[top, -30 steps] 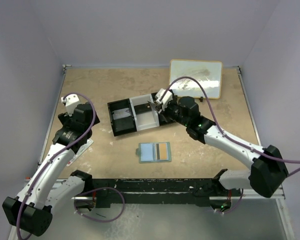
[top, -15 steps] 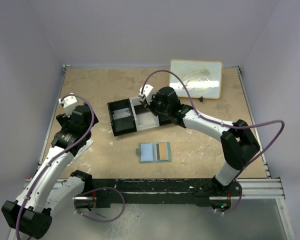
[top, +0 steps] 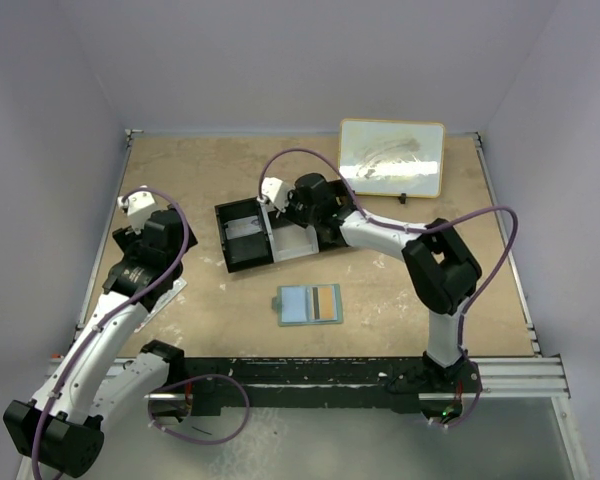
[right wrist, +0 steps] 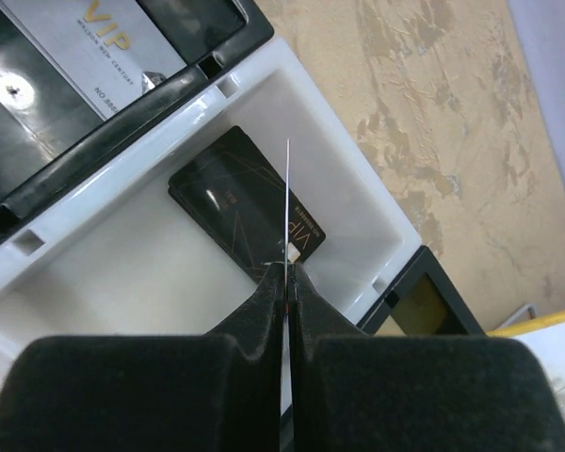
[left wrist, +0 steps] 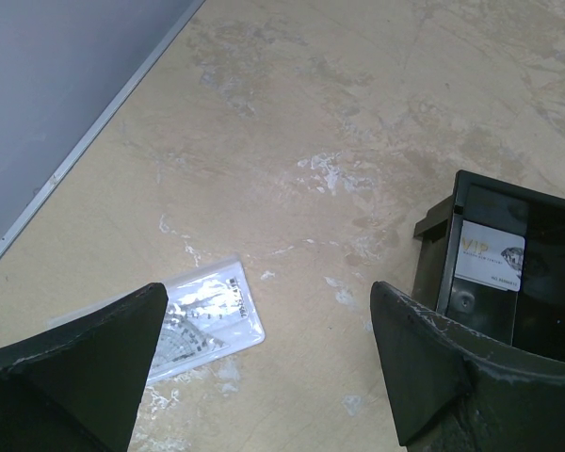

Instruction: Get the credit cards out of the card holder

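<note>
The card holder lies open on the table, light blue inside, with an orange-tan credit card in its right half. My right gripper hangs over the tray's white middle compartment. It is shut on a thin card that I see edge-on, so its colour does not show. A dark credit card lies flat in that compartment. My left gripper is open and empty over the table at the left.
The three-compartment tray stands mid-table, with a grey VIP card in its black left compartment. A clear packet lies by the left arm. A white board rests at the back right. A wall runs along the left edge.
My right gripper has swung left along the tray with the thin card still pinched, and its arm has folded in. The left arm has hardly moved.
</note>
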Available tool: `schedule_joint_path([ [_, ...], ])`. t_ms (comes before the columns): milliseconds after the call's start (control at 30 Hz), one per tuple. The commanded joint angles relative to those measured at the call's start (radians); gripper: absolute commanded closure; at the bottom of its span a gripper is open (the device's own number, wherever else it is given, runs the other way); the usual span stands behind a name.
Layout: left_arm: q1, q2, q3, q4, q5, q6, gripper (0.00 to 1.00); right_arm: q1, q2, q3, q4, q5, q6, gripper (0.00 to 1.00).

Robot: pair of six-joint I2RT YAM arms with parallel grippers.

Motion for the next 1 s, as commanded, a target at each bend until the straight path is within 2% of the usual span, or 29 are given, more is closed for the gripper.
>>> schedule_joint_path([
  [0,0.005,-0.003,0.003,0.034,-0.011,0.018,0.14,0.005,0.016,0.054,0.061,0.051,-0.116,1.00],
  [200,0.006,-0.001,0.003,0.033,-0.010,0.021,0.14,0.015,0.068,0.051,0.096,0.053,-0.218,0.99],
  [567,0.005,0.009,0.003,0.035,-0.001,0.027,0.14,0.062,0.159,0.061,0.145,0.171,-0.305,0.95],
  [667,0.005,0.012,0.004,0.033,-0.002,0.028,0.14,0.070,0.163,0.038,0.181,0.186,-0.306,0.92],
  [767,0.005,0.012,0.005,0.034,-0.001,0.028,0.14,0.070,0.167,0.033,0.181,0.185,-0.303,0.85],
  [967,0.004,0.020,0.004,0.033,0.001,0.031,0.15,0.070,0.165,0.048,0.144,0.161,-0.254,0.81],
])
